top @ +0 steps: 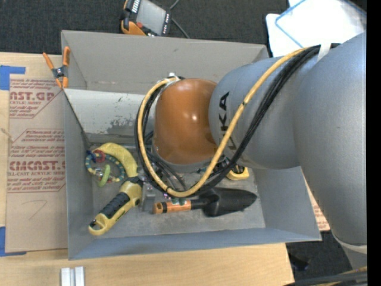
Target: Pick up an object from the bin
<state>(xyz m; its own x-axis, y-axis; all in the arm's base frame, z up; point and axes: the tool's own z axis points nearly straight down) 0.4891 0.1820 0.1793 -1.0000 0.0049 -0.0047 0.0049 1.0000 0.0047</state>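
A dark part of my gripper (pixel 156 188) shows low in the bin's middle, under the arm's orange cover. Just left of it lies a tool with a yellow and black handle (pixel 115 211), pointing toward the front left corner. Right below the gripper lies a small orange and silver piece (pixel 176 206), joined end to end with a black scoop-shaped thing (pixel 226 202). Whether the gripper touches any of them is hidden.
A curved yellow banana-like thing (pixel 122 157) and a small multicoloured round toy (pixel 98 164) lie at the left of the bin floor. A bit of another yellow thing (pixel 239 172) peeks out under the arm at the right. The arm covers the bin's middle and right.
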